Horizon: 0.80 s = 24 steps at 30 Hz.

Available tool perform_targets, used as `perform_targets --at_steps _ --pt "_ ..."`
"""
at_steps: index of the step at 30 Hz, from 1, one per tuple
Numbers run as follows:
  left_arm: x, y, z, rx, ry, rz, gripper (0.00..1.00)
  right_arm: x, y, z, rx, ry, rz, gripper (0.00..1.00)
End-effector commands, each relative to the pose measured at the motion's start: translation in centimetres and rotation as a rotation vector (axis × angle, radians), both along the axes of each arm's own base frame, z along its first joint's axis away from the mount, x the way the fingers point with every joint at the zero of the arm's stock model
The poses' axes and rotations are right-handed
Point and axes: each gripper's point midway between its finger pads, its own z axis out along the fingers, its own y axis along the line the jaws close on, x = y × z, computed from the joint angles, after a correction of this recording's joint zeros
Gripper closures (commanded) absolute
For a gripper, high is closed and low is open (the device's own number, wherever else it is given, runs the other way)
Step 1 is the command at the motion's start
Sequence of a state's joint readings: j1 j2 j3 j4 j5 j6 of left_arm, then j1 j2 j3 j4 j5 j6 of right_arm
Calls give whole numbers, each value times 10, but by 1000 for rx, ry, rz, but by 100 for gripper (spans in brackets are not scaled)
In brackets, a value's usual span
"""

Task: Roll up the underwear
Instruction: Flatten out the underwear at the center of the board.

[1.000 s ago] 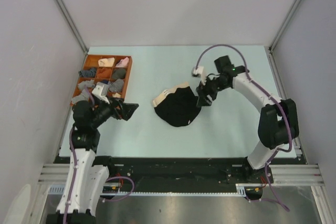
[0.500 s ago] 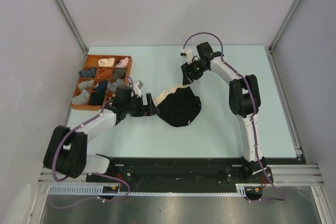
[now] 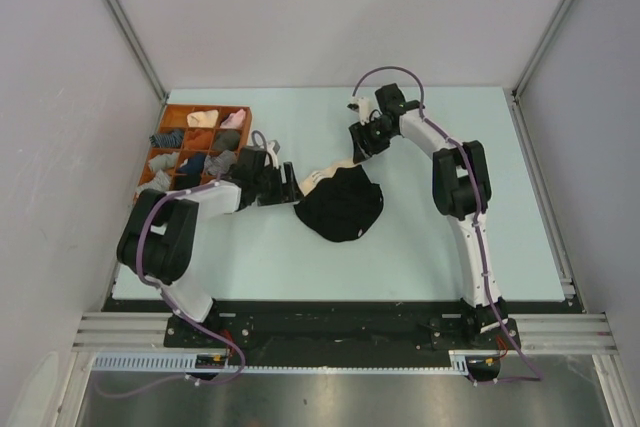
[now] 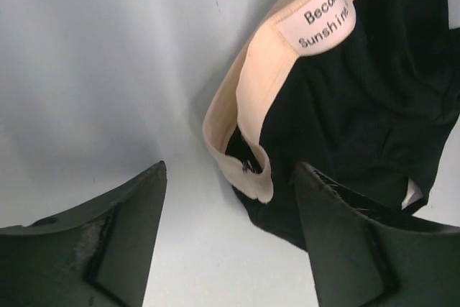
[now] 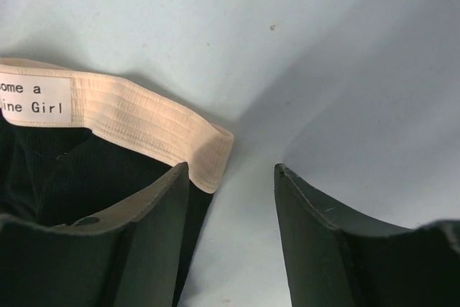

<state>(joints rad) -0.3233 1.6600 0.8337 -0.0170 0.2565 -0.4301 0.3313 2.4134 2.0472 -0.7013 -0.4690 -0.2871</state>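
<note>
The black underwear (image 3: pixel 342 205) with a cream-beige waistband lies flat mid-table. In the left wrist view the underwear (image 4: pixel 374 113) shows its band's near-left end curled over and a white label. My left gripper (image 3: pixel 288 188) is open at the band's left end, its gripper (image 4: pixel 230 199) hovering with the band end between the fingers, not touching. My right gripper (image 3: pixel 357 147) is open at the band's far right end. In the right wrist view the underwear (image 5: pixel 115 124) has its band corner just ahead of the left finger of the gripper (image 5: pixel 231 177).
An orange compartment tray (image 3: pixel 244 123) with several small rolled bundles stands at the far left of the table, just behind the left arm. Grey walls and metal rails bound the pale blue table (image 3: pixel 450 237).
The left arm has swung out from near the tray to the band's left end. The right gripper has moved from the garment's right side to the band's far right end. The underwear has not moved.
</note>
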Motion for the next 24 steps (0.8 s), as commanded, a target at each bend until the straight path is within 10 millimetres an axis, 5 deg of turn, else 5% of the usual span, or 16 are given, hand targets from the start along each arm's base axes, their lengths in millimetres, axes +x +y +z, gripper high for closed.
perform_targets --at_steps 1,4,9,14,15,17,21,24 --pt "17 -2 0 12 -20 17 29 -6 17 -5 49 48 18 48" --pt "19 -1 -1 24 -18 14 35 -7 20 -6 54 62 20 57" --pt "13 -6 1 -9 -16 -23 66 -3 20 -1 74 57 15 89" --pt "6 -26 48 -130 -132 -131 83 -7 9 45 135 -1 22 100" --pt "0 -33 61 -172 -148 -177 83 -2 2 86 169 -99 17 100" --pt "-11 -40 92 -228 -207 -232 85 -8 -7 117 194 -168 24 100" --pt "-50 -64 152 -354 -304 -392 85 -50 -44 207 216 -387 57 100" --pt "-85 -85 198 -425 -384 -493 86 -82 -66 235 208 -474 65 100"
